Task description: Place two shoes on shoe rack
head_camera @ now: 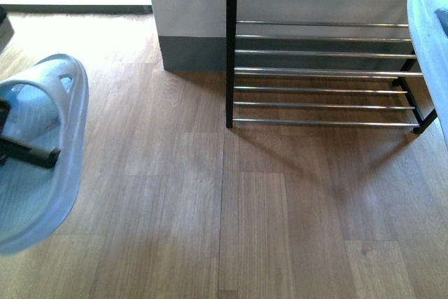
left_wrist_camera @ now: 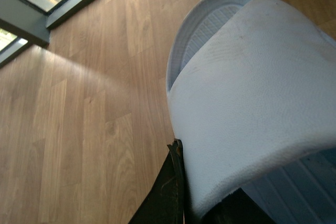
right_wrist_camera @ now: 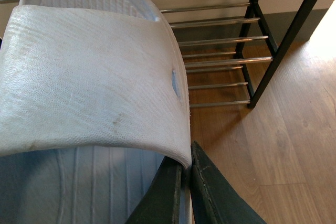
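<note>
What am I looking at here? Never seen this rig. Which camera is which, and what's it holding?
It is a robot with two arms, each ending in a two-finger gripper, shown by three cameras at one moment.

The front view comes from the robot's body, looking ahead over a wooden floor to the shoe rack, black uprights with silver rods.

The other two views come from cameras on the wrists. The left gripper is shut on a pale slide sandal, the left shoe, held above the floor. The right gripper pinches the side of the right shoe, which is held up in front of the rack.

Neither shoe is on the rack yet.
</note>
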`<move>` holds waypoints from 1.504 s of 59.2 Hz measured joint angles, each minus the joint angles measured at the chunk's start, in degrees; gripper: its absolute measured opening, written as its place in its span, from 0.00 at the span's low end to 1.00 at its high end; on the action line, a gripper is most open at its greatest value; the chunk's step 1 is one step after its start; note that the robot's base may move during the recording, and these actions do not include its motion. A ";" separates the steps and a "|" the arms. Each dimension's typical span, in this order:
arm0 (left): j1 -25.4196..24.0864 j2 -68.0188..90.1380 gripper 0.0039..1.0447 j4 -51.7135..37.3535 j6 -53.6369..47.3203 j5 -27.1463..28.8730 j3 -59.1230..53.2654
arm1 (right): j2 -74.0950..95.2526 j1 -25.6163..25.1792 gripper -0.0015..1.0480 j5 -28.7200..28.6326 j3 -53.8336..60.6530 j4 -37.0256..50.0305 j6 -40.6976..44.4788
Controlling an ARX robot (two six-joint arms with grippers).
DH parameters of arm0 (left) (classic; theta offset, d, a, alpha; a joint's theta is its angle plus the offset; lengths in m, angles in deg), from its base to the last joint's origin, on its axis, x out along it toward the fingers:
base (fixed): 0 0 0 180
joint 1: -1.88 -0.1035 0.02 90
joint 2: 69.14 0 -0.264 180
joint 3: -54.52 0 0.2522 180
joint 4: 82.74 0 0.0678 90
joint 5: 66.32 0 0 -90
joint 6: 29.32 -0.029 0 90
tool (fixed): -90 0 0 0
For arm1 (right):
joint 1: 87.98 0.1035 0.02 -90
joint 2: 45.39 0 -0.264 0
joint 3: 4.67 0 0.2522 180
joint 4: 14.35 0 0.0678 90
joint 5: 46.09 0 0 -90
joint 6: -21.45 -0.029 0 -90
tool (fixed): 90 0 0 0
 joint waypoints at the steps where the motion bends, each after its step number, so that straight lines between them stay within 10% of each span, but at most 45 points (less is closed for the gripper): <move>1: 0.24 -3.34 0.02 1.84 -0.61 -0.42 -0.98 | 0.00 0.00 0.02 0.00 0.00 0.00 0.00; 30: 5.95 -59.10 0.02 42.03 -7.80 6.19 -5.35 | 0.00 0.00 0.02 0.00 0.00 0.00 0.00; 89: 6.16 -60.59 0.02 42.64 -6.03 6.25 -5.33 | -0.04 -0.02 0.02 0.22 0.07 -0.02 0.00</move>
